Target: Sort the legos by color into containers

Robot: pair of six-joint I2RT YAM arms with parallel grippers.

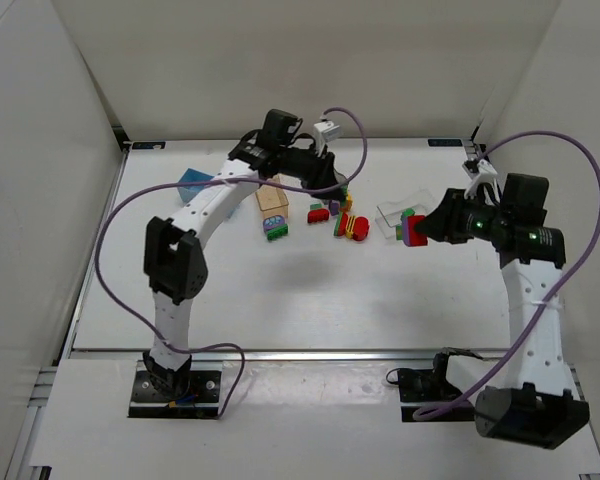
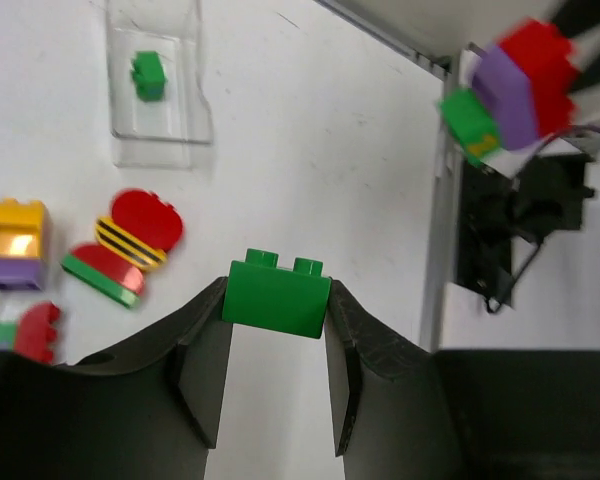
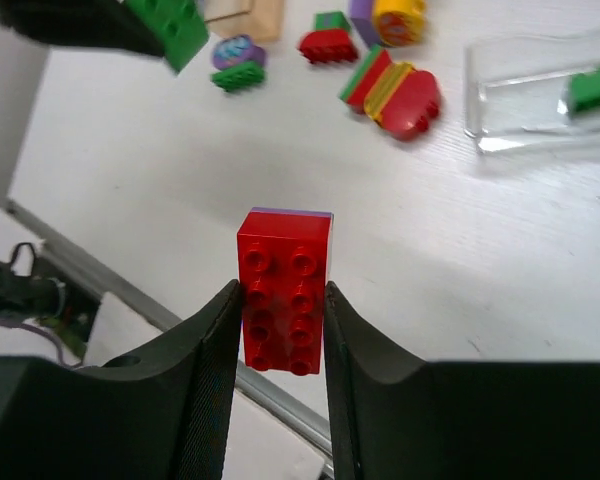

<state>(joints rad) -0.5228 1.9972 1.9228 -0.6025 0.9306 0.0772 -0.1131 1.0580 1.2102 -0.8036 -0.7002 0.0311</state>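
My left gripper [image 2: 276, 292] is shut on a green lego [image 2: 276, 297] and holds it above the table; from above it hangs over the loose pile [image 1: 337, 186]. My right gripper [image 3: 283, 292] is shut on a red lego [image 3: 285, 285] with a purple one stuck under it, and a green piece shows on that clump [image 2: 510, 90]. The right gripper [image 1: 420, 228] hovers beside the clear container [image 1: 398, 213], which holds one green lego [image 2: 147, 75].
Loose legos lie mid-table: a red, yellow and green clump [image 1: 355, 228], a red one [image 1: 320, 212], a purple-and-green one [image 1: 277, 228], a yellow-on-purple one [image 2: 15, 245]. A tan bin [image 1: 272, 203] and a light blue bin [image 1: 192, 180] stand at the back left.
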